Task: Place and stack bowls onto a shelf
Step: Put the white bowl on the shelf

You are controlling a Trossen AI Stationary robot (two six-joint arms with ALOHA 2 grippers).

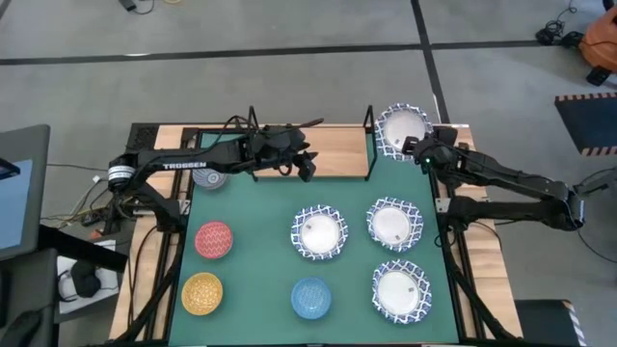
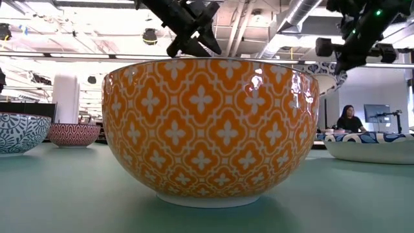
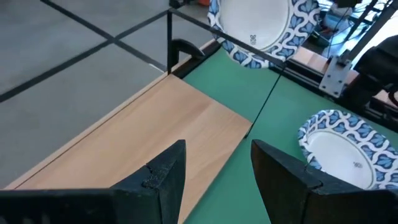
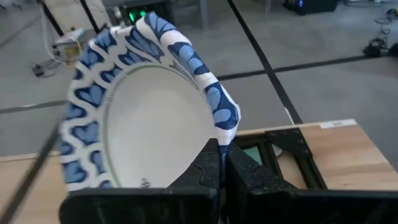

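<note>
- Bowl with a blue lattice rim hangs tilted in the right gripper, whose fingers pinch its rim tight; it sits just past the right end post of the shelf, at the green mat's far corner.
- Shelf board looks bare, so a good placement likely means levelling the bowl, carrying it over the end rail, and lowering it flat near the right end.
- Left gripper hovers over the middle of the shelf, fingers apart and holding nothing; it should keep clear of the spot.
- Three more white bowls lie on the mat's right half.
- Red bowl, yellow bowl and blue bowl lie on the left and front; a grey-blue bowl sits under the left arm.
</note>
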